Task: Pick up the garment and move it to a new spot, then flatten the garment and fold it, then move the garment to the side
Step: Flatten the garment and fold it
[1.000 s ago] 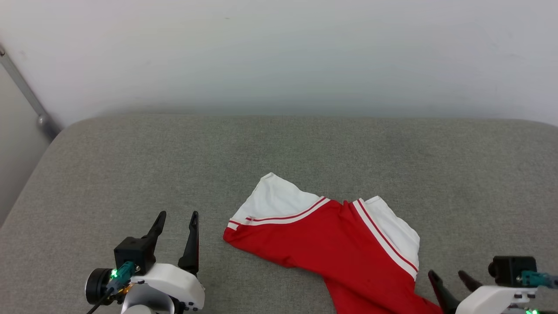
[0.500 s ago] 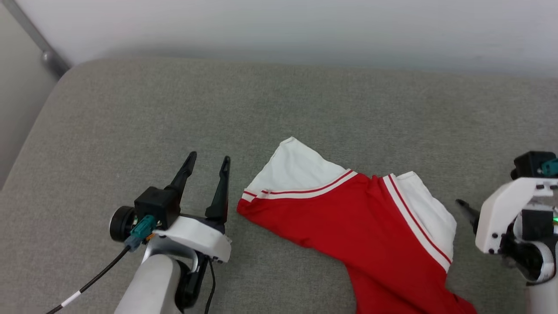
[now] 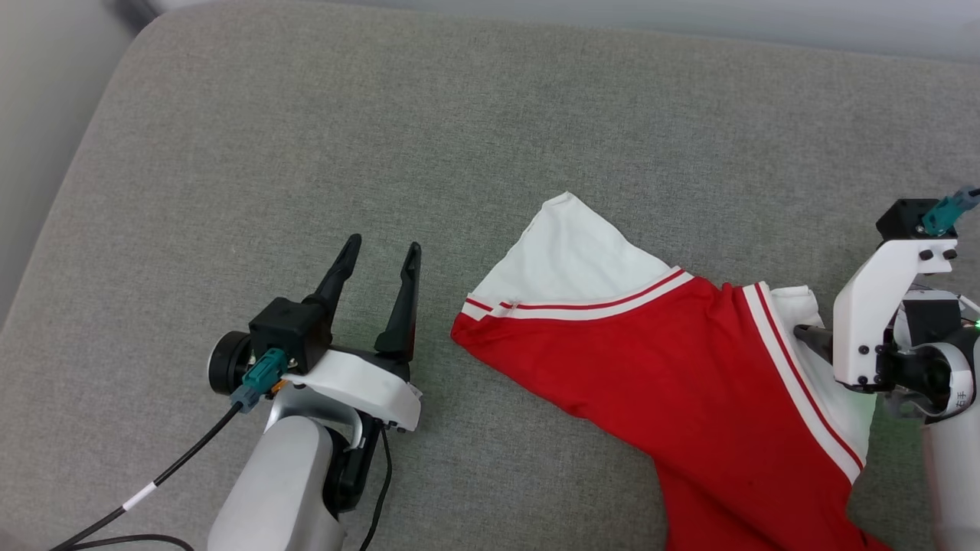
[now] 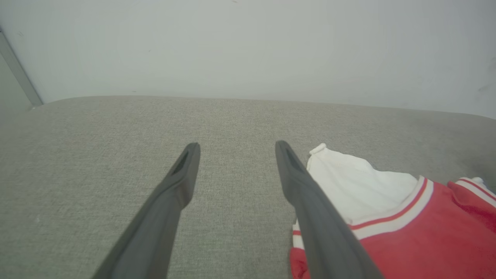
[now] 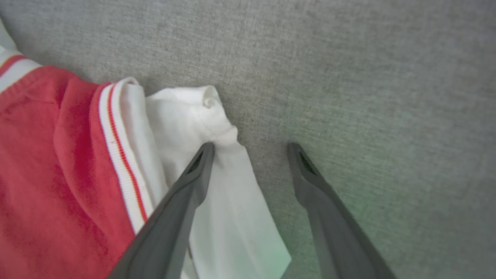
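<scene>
The left gripper [image 3: 383, 243] stands with its two fingers spread wide and holds nothing. It is over bare grey cushion [image 3: 383, 115]. The garment [image 3: 674, 383] lies just beside it on its right, and the corner of the white sleeve is close to the right-hand finger. In the left wrist view, that gripper [image 4: 237, 144] points toward the pale wall [image 4: 248, 46], with the garment [image 4: 407, 217] past its right finger.

The right gripper [image 3: 808, 335] is also fully spread and grips nothing. A second ago it hovered higher up beside the garment, with its fingers clear of the cloth. Since then it has come to the other white sleeve panel. In the right wrist view, the gripper [image 5: 251, 145] has one finger over the white panel of the garment [image 5: 58, 155] and the other over bare cushion, so the sleeve's edge runs between them. That first fingertip seems to press on a wrinkle of cloth, but contact is hard to confirm.

The head camera has tipped downward, so the whole picture has shifted. The garment itself appears to lie spread as before. The left gripper keeps nearly the same place beside the garment.
</scene>
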Robot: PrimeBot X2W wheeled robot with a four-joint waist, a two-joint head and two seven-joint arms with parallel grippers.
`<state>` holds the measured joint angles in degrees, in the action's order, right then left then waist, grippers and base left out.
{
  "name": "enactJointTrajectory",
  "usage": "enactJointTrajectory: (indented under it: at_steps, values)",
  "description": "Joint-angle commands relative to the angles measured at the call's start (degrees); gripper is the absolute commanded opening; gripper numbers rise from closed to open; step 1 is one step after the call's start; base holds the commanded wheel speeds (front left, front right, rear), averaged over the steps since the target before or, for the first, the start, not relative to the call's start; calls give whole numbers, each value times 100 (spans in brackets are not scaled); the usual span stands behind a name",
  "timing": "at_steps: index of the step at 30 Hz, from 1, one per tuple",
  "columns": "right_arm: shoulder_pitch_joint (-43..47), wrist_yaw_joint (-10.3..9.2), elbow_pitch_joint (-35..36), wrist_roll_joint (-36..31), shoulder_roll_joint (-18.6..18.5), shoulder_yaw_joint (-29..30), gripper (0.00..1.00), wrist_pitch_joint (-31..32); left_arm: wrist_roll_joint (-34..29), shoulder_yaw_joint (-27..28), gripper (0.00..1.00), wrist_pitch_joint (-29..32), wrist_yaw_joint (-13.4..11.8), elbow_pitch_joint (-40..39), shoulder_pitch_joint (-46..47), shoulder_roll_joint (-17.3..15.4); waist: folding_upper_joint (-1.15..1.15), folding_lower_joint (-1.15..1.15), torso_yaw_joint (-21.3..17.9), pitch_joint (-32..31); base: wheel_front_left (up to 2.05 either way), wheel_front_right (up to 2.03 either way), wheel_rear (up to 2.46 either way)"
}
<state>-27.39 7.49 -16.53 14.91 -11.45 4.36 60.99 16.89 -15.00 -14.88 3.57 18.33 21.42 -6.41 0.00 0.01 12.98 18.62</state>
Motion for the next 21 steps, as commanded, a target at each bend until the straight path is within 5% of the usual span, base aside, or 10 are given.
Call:
enactJointTrajectory:
  at_steps: [1, 8, 14, 21]
  values:
    - [299, 2, -364, 103, 196, -213, 0, 148, 6, 40, 100, -37, 21, 43, 22, 17, 0, -1, -15, -23, 0, 0, 0]
    - [-56, -3, 284, 193, -204, -571, 0, -680, -9, 213, 100, -40, 24, 83, -189, -27, 0, -1, -214, -340, 0, 0, 0]
    - [-87, -2, 696, -1, -408, -292, 0, -1253, -55, 280, 100, -36, 3, 117, -358, -92, 0, -1, -430, -633, 0, 0, 0]
    - [550, -2, 982, -266, -373, 1131, 0, -1573, -51, 325, 100, -32, -43, 132, -539, -131, 0, -1, -716, -899, 0, 0, 0]
